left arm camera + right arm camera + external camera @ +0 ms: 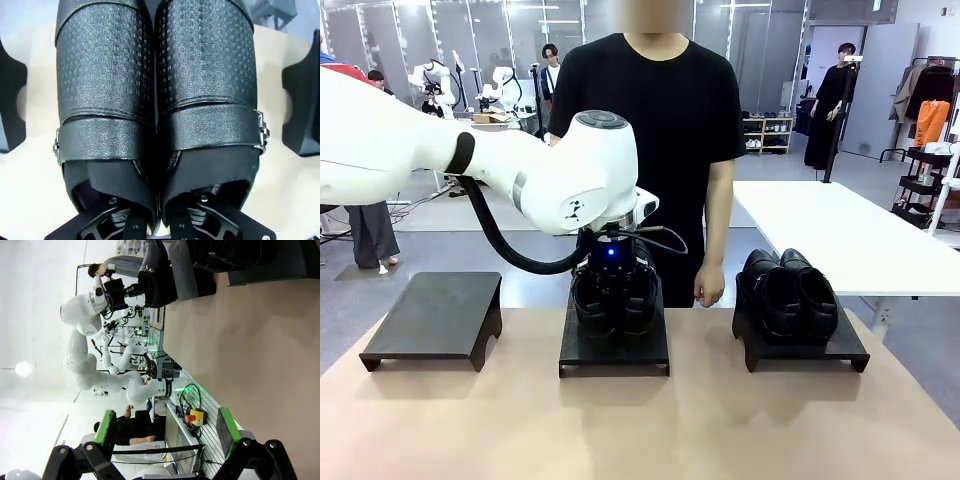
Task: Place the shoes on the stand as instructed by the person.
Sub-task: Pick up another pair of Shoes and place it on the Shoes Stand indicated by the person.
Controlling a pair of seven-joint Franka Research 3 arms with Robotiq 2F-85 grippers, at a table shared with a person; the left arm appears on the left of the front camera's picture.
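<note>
- We have the left gripper (612, 290) down over the middle stand (614, 345), fingers pressed together and pinching the inner walls of one pair of shoes (613, 298)
- In the left wrist view that pair (157, 100) sits side by side, touching, buckled straps near the camera and toes pointing away; both fingers go down inside the openings (tips hidden, so the exact contact spot we can't tell)
- From the front that pair looks down on or just above the middle stand; whether the soles are fully seated we can't tell, the gripper covers them
- Second pair (790, 290) already rests on the right stand (800, 345), toes away from us
- Left stand (433, 318) carries nothing
- Right gripper (165, 445) is well away from the work, green-padded fingers spread wide with nothing between them
- The person (655, 110) stands behind the counter (640, 430), one hand (709, 285) hanging beside the middle stand, no pointing gesture visible
- Our read: task near its end, one pair placed, the other at its stand; left to do is release and lift clear without dragging the shoes
</note>
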